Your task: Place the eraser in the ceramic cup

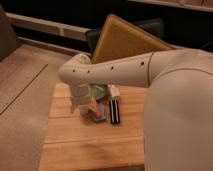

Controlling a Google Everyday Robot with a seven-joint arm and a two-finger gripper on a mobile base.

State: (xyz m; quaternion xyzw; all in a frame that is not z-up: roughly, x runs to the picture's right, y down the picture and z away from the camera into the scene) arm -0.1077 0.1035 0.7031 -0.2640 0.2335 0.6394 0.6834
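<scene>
The eraser [115,111], a flat black oblong block with pale stripes, lies on the wooden table [75,145] near its middle. The ceramic cup [114,91], small and cream, stands just behind the eraser and is partly hidden by my arm. My gripper [83,108] hangs down from the white wrist over the table. It is to the left of the eraser and apart from it, close to a small blue-and-orange object [99,113].
A green bowl [99,90] sits behind the gripper, partly covered by my forearm [115,69]. A tan board [122,40] leans behind the table. My large white arm body [180,115] fills the right side. A beige floor lies to the left.
</scene>
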